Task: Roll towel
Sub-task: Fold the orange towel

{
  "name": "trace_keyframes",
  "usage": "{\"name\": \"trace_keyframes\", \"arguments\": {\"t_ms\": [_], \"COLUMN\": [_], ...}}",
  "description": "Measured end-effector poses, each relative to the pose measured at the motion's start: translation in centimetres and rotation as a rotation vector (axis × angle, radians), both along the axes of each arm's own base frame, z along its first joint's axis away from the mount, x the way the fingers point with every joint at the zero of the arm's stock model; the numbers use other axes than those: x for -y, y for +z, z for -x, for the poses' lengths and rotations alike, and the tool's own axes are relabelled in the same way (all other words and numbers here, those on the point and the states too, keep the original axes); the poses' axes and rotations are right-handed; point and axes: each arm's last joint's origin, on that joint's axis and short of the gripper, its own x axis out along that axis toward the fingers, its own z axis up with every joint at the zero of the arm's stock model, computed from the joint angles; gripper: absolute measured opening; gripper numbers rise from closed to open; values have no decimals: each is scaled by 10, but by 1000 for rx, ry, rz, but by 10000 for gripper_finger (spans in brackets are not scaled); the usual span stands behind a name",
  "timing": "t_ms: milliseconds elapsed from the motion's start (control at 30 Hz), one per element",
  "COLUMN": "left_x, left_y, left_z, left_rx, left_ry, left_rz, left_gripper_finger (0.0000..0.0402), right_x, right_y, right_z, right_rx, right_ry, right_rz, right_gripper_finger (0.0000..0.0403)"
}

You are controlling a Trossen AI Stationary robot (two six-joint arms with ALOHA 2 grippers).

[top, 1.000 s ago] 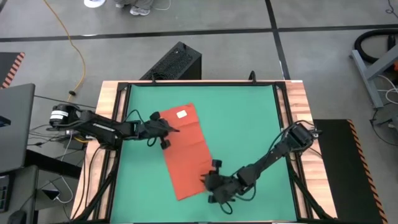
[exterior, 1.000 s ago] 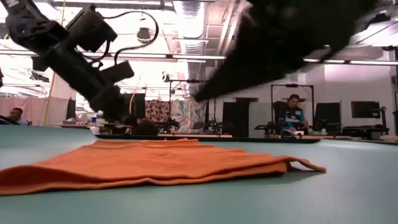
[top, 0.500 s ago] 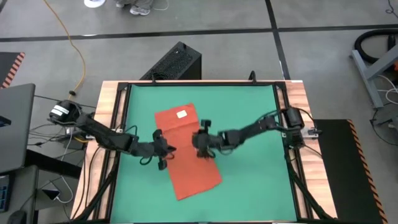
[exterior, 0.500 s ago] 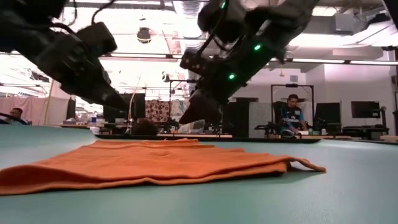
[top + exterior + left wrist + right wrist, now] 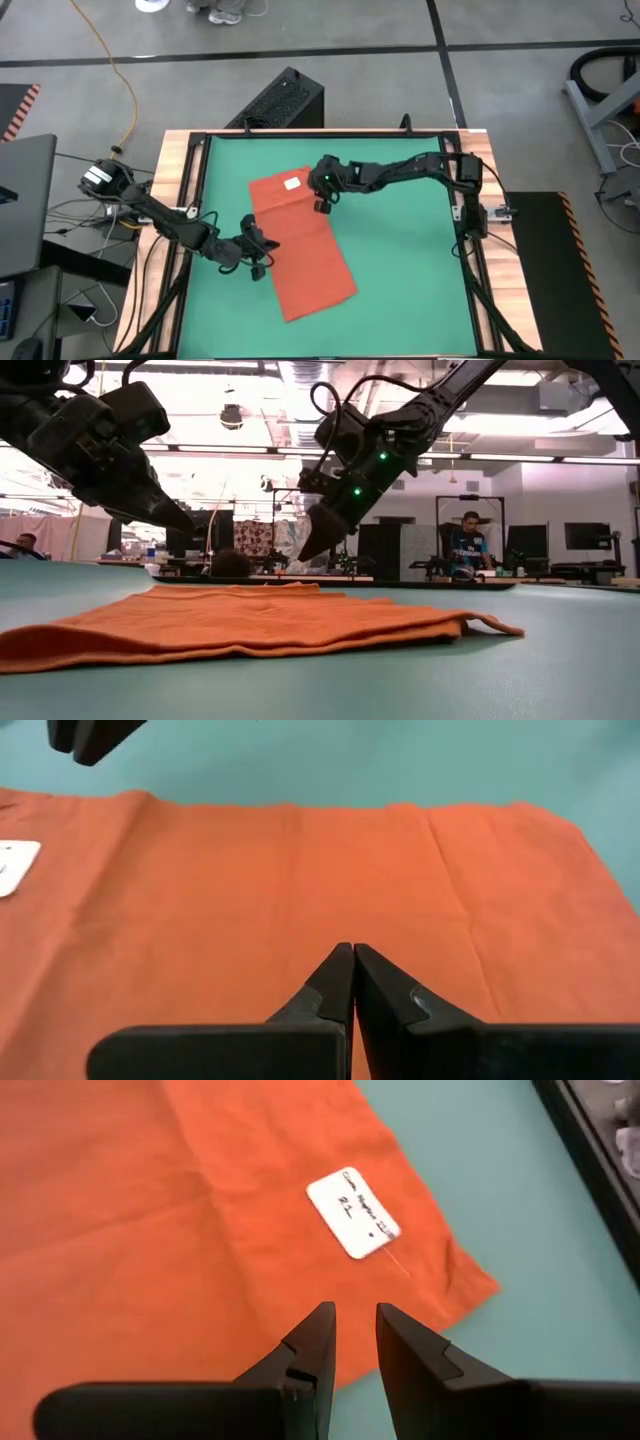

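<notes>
The orange-red towel [image 5: 300, 245] lies spread flat on the green mat [image 5: 400, 250], its long axis slanting from far left to near right. Its white tag [image 5: 293, 183] is near the far edge. My left gripper [image 5: 266, 250] is shut and hangs over the towel's left long edge; its wrist view shows the cloth [image 5: 300, 870] under the tips [image 5: 347, 955]. My right gripper [image 5: 320, 200] hovers over the far right corner beside the tag [image 5: 352, 1212], fingers a little apart [image 5: 350, 1320]. In the low view both grippers [image 5: 180, 520] [image 5: 308, 548] are clear above the towel [image 5: 250, 625].
The mat sits in a wooden-edged table frame [image 5: 480, 160]. A black box [image 5: 285, 100] stands on the floor beyond the far edge. Bare mat lies to the towel's right and near side. A person [image 5: 468, 545] sits in the room behind.
My right gripper has swept from beside the towel's near end toward the far edge, ending over the far right corner by the tag. My left gripper has moved along the towel's left edge toward the near edge. The towel has stayed flat in place.
</notes>
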Motion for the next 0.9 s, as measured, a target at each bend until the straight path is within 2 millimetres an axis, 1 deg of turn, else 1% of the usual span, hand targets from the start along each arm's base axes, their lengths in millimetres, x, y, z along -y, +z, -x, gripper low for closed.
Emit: {"name": "trace_keyframes", "arguments": {"t_ms": [133,200,300,367,400,533,733,900], "left_x": [0,1,6,9,11,17,24,27], "left_y": [-1,-5,-15,-22,-25,-39,-52,-57], "left_z": [0,-1,-3,-5,-7,-15,-25,-26], "left_rx": [0,-11,-34,-45,-36,-24,-66,-128], "left_ry": [4,10,12,8,4,-27,-52,-94], "left_rz": [10,22,26,29,37,67,92,160], "left_gripper_finger": [0,0,0,0,0,0,0,0], "right_x": [2,2,-1,-5,-6,-8,-6,-9], "right_y": [-4,-7,-8,-3,1,9,6,2], "right_z": [4,8,8,5,2,-4,0,4], "right_rx": [-57,-107,-128,-137,-137,-129,-183,-242], "right_ry": [8,6,26,50,61,79,84,73], "right_rz": [-1,-11,12,28,35,31,4,-27], "right_gripper_finger": [96,87,49,17,12,7,4,2]}}
